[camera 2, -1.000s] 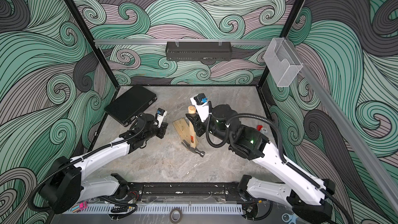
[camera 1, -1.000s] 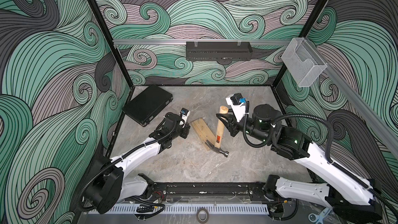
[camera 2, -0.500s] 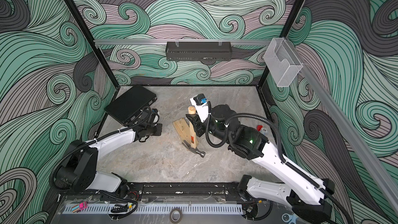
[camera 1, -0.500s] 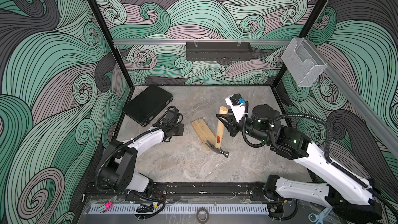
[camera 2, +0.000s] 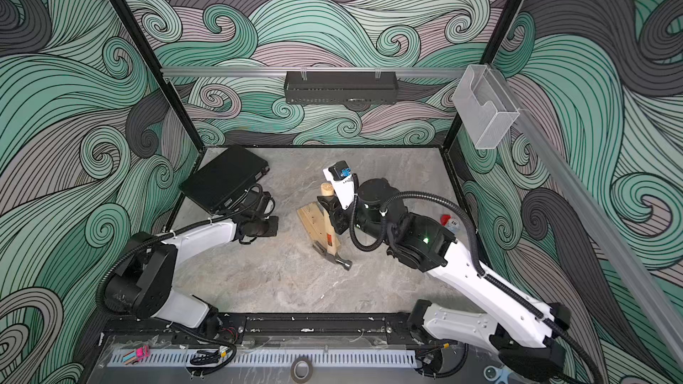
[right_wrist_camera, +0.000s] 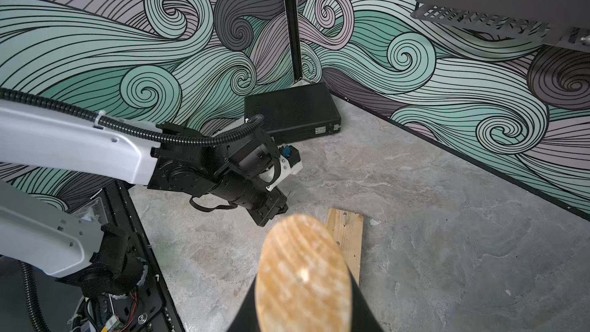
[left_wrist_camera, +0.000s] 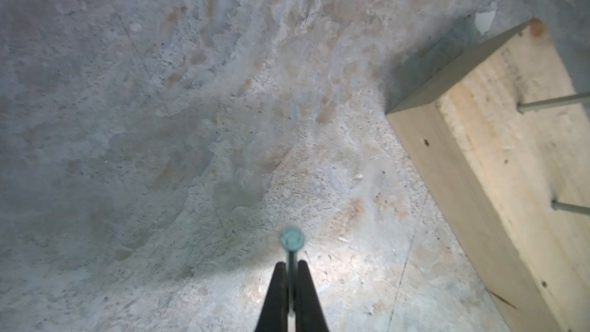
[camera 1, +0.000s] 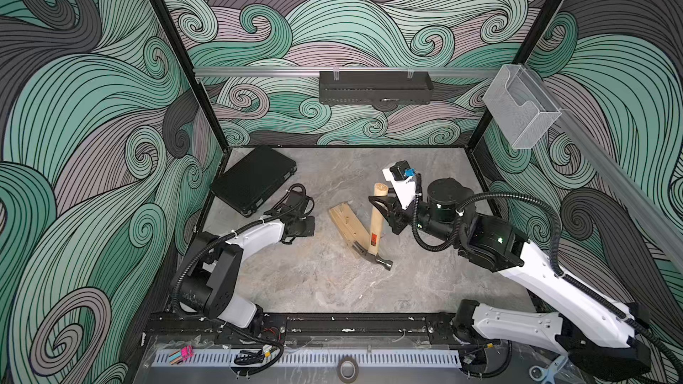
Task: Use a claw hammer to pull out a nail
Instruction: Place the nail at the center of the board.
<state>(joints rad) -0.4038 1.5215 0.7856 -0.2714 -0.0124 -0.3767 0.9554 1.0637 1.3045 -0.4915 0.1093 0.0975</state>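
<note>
I find my right hand [camera 1: 379,207] clamped on the claw hammer [camera 1: 373,239] near the butt of its stiff, smooth wooden handle, which I judge a sound lever hold for a head-heavy tool; its head is down at the near end of the wood block [camera 1: 343,217] on the worktop [camera 1: 314,282] and its butt is raised toward the back wall, while my left hand [left_wrist_camera: 289,285] pinches a nail [left_wrist_camera: 291,239].

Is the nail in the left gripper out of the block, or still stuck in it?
Out. In the left wrist view the shut left gripper pinches the nail over the tabletop, clear of the wooden block.
</note>
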